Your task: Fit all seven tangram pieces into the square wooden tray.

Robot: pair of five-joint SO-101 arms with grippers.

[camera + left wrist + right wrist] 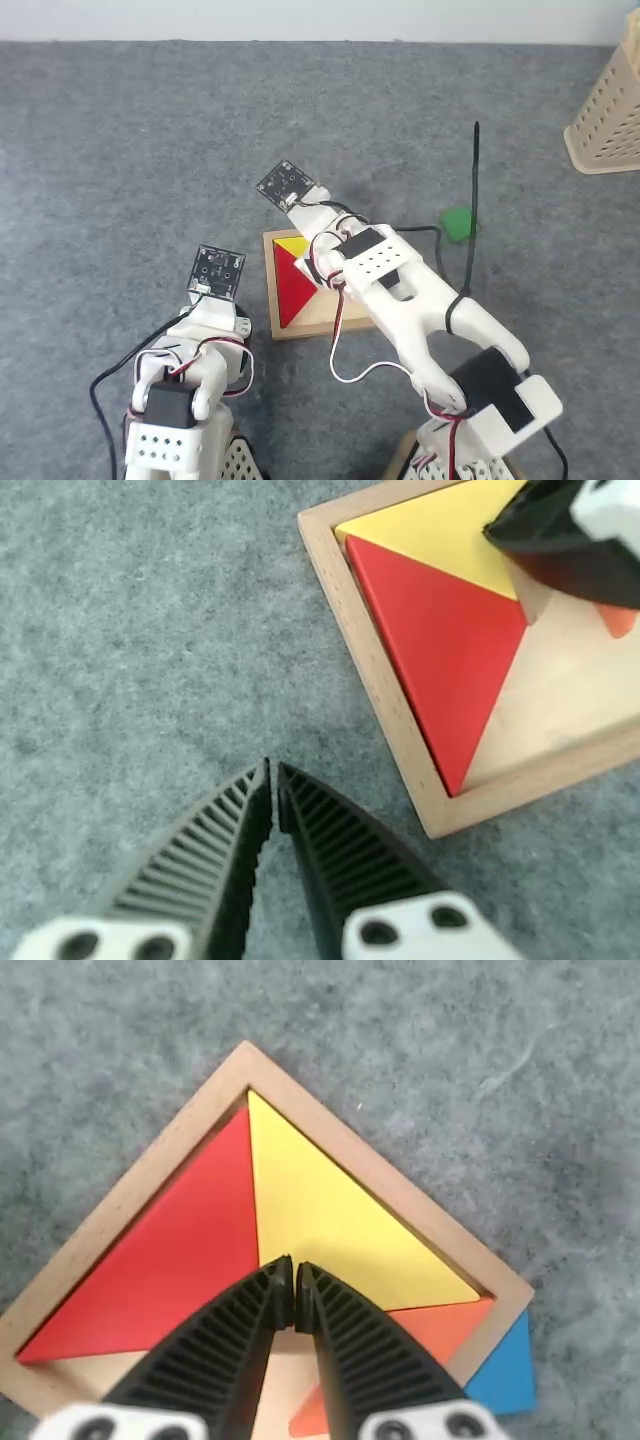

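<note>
The square wooden tray [300, 328] lies on grey carpet and holds a red triangle [290, 285] and a yellow triangle [291, 244]. My right gripper [293, 1265] hangs shut and empty over the tray [130, 1200], above the seam between the red triangle [160, 1270] and the yellow triangle [330, 1220]. An orange piece [440, 1325] lies in the tray beside the yellow one. A blue piece [505, 1370] rests on the carpet against the tray's outer corner. My left gripper [272, 770] is shut over bare carpet, apart from the tray rim [380, 675]. A green piece [457, 222] lies right of the right arm.
A beige perforated container [610, 110] stands at the far right edge. A thin black rod [474, 200] runs upward beside the green piece. The left arm [200, 320] sits left of the tray. Open carpet stretches across the far and left sides.
</note>
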